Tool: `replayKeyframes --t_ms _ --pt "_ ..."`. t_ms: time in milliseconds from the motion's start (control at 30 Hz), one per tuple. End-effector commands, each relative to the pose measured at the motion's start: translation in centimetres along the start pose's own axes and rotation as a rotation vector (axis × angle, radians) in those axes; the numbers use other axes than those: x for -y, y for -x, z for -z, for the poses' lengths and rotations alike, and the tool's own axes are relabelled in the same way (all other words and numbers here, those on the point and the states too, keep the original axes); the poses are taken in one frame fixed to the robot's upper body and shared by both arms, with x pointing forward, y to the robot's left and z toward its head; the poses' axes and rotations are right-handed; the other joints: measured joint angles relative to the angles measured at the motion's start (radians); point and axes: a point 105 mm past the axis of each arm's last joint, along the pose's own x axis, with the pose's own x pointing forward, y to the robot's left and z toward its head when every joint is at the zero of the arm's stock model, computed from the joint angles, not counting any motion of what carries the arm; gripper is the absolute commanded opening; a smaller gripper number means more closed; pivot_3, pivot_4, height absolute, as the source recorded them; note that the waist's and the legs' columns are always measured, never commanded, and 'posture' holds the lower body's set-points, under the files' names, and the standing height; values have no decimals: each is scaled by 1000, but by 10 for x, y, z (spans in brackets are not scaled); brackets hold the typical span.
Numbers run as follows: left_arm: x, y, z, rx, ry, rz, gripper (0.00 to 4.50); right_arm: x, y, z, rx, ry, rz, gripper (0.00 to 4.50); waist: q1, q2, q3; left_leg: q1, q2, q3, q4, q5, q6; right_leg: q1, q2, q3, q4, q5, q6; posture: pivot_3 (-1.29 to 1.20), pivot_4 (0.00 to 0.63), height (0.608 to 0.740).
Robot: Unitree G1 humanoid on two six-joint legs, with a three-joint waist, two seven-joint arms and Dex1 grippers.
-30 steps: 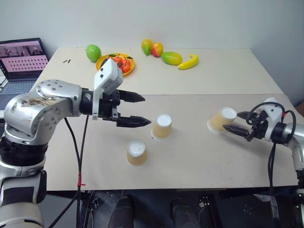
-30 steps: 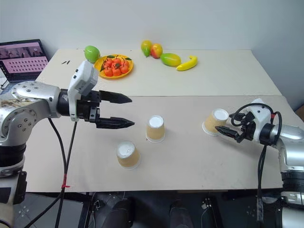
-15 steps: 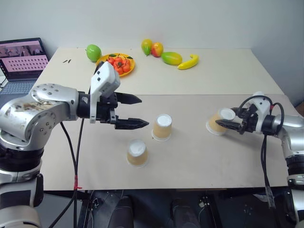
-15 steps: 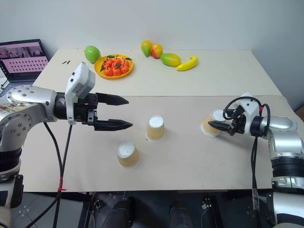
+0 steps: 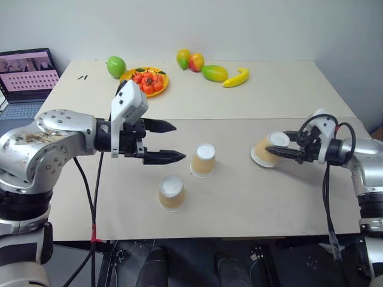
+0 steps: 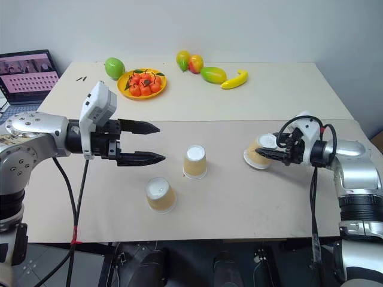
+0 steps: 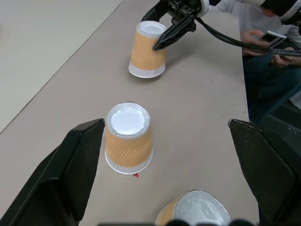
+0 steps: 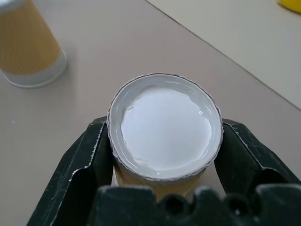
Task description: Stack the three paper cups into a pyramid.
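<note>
Bench (image 5: 251, 197): beige top, 3 paper cups carried, all base-up.
Left tool (image 5: 164, 142): fingers spread wide, nothing held, hung above bench left of centre cup (image 5: 204, 160).
Right tool (image 5: 280, 153): clamped on third cup (image 5: 266, 149), cup tilted.
Front cup (image 5: 171, 192): upright, near centre cup, apart.

Right gripper (image 6: 267, 155) is clamped on a tilted cup (image 6: 257, 152); bare table (image 6: 233, 197) lies between it and the middle cup (image 6: 195, 162). Ahead of the wide-open left gripper (image 6: 154, 143), that middle cup blocks the way, and the near cup (image 6: 159, 194) stands just below its fingertips.
</note>
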Motion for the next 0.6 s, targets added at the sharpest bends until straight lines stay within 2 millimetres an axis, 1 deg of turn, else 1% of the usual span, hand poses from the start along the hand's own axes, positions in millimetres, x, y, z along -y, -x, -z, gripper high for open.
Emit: replayKeyframes --t_ms 33,367,467,600 --pt "1 1 -8 16 -51 -4 4500 -17 -12 -2 27 -18 -57 2750 0 0 0 0 0 0 0 0 0 0 0 0 0 0 0 0 150 732" --pt "1 4 -9 12 -63 -22 4500 -37 -40 6 23 -29 -152 2750 -3 0 0 0 0 0 0 0 0 0 0 0 0 0 0 0 150 732" --pt "1 6 -9 9 -62 -29 4500 -40 -45 3 33 -30 -170 2750 -4 0 0 0 0 0 0 0 0 0 0 0 0 0 0 0 150 732" --pt "1 6 -9 9 -63 -38 4500 -48 -55 0 43 -23 -217 2750 -4 0 0 0 0 0 0 0 0 0 0 0 0 0 0 0 150 732"
